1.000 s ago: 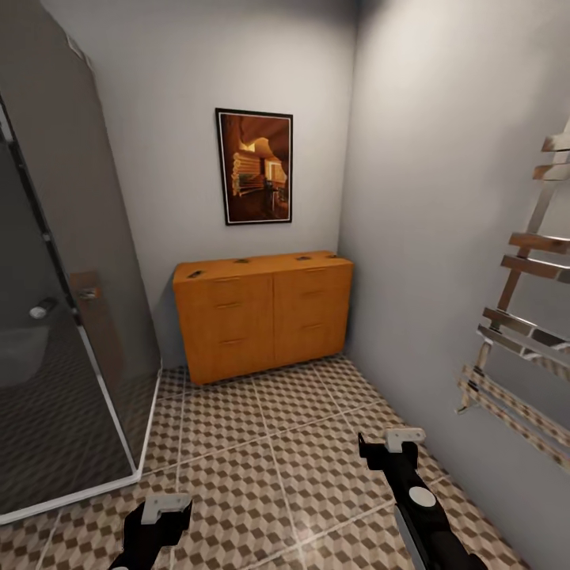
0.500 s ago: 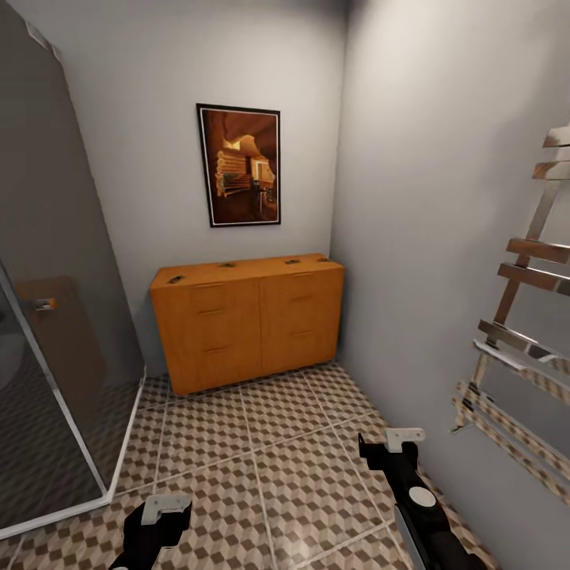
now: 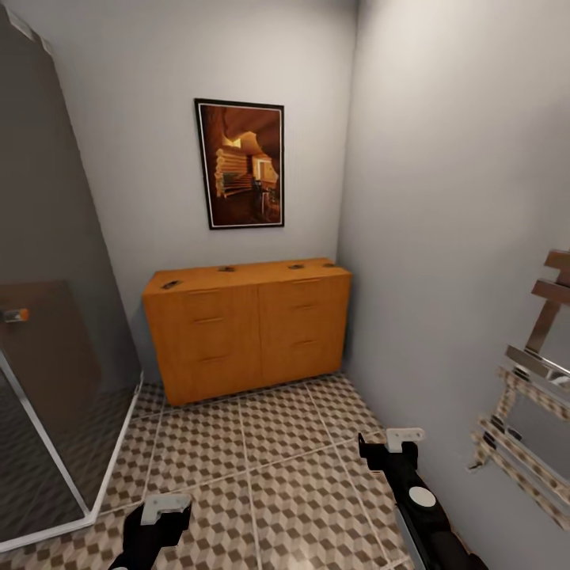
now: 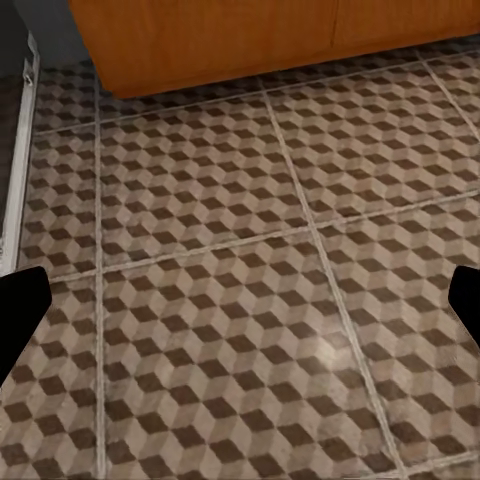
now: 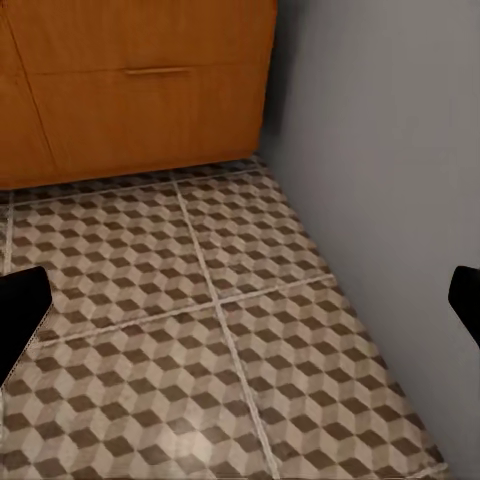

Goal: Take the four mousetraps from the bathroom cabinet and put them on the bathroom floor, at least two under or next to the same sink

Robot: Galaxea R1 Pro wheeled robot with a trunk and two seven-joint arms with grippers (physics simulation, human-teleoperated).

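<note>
Mousetraps (image 3: pixel 171 283) (four dark specks) lie atop the cabinet (image 3: pixel 245 328), well ahead of both empty, spread tools, left (image 3: pixel 165 507) and right (image 3: pixel 404 435).

Head view faces the cabinet (image 3: pixel 247 326) from afar (wrist views share its base, nearer).

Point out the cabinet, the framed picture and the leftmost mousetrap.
cabinet (image 3: pixel 245 328): head view, on its front between the drawer columns.
framed picture (image 3: pixel 241 165): head view, middle of the print.
leftmost mousetrap (image 3: pixel 170 284): head view, on its board atop the cabinet.
</note>
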